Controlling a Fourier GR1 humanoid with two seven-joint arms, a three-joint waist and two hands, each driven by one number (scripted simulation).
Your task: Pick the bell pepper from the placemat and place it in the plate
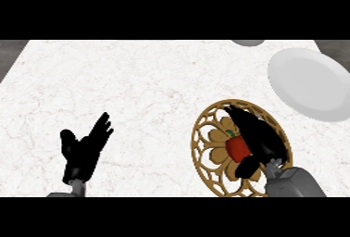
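Observation:
A red bell pepper [237,147] with a green stem lies on the round golden openwork placemat [207,148] at the lower right. My right hand [259,136] lies over the mat, its fingers stretched along the pepper's right side and its thumb curling in below it; the fingers touch the pepper without closing round it. The white plate [311,83] sits at the far right, above the mat. My left hand [83,150] rests open at the lower left, fingers up, away from everything.
A grey round object [247,42] is cut off by the counter's far edge, left of the plate. The marble counter [137,83] stretches to the left and centre. Grey floor shows at both upper corners.

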